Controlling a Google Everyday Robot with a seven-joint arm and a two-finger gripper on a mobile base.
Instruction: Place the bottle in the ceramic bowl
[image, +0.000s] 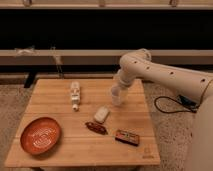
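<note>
The bottle (75, 95) is small and whitish and lies on its side on the wooden table (60, 150), at the middle left, with its cap toward the front. The ceramic bowl (40, 135) is reddish-orange with pale rings inside and sits at the table's front left corner. My gripper (118, 94) hangs at the end of the white arm over the table's right half, right of the bottle and far from the bowl. A pale translucent shape sits at its tip; I cannot tell whether this is the clear cup.
A short white block (101, 114) lies mid-table. A reddish-brown packet (95, 128) and a dark flat box (127, 137) lie near the front edge. A black cable (167, 107) runs on the floor at right. A low ledge stands behind the table.
</note>
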